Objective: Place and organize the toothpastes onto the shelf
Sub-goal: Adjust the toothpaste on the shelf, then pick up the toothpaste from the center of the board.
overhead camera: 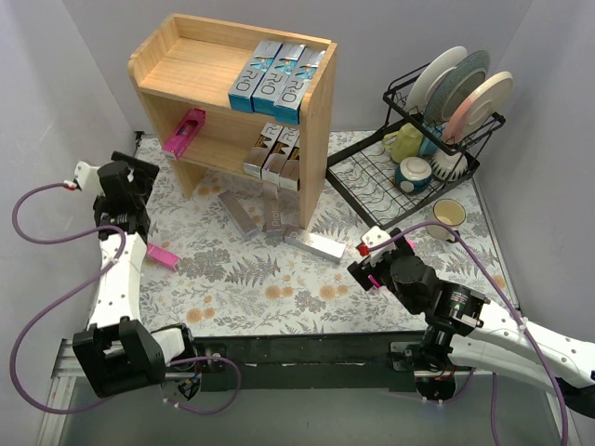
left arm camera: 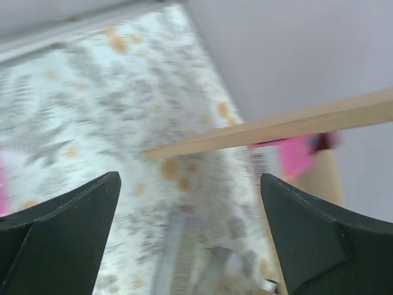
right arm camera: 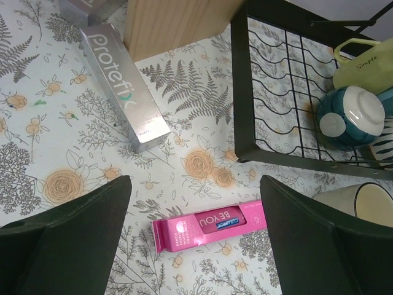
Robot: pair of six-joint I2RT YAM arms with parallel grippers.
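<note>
Fingers of the right gripper (right arm camera: 195, 181) stand wide apart and empty, hovering over a pink toothpaste box (right arm camera: 209, 228) that lies flat on the floral table mat (right arm camera: 55, 184), just short of the black dish rack (right arm camera: 288, 147). Nearby, a silver box (right arm camera: 123, 92) lies by the foot of the wooden shelf (right arm camera: 178, 24). Across the table the left gripper (left arm camera: 190, 178) is likewise spread with nothing in it, close to the shelf's left side, where another pink box (overhead camera: 184, 133) rests on the lower level. Three blue-and-silver boxes (overhead camera: 276, 79) line the top; silver-and-black ones (overhead camera: 274, 153) lie side by side below. These cartons look light and hollow, stiff lengthwise yet easily dented, with a glossy skin likely to slip. The safest hold seems across the narrow sides near mid-length.
</note>
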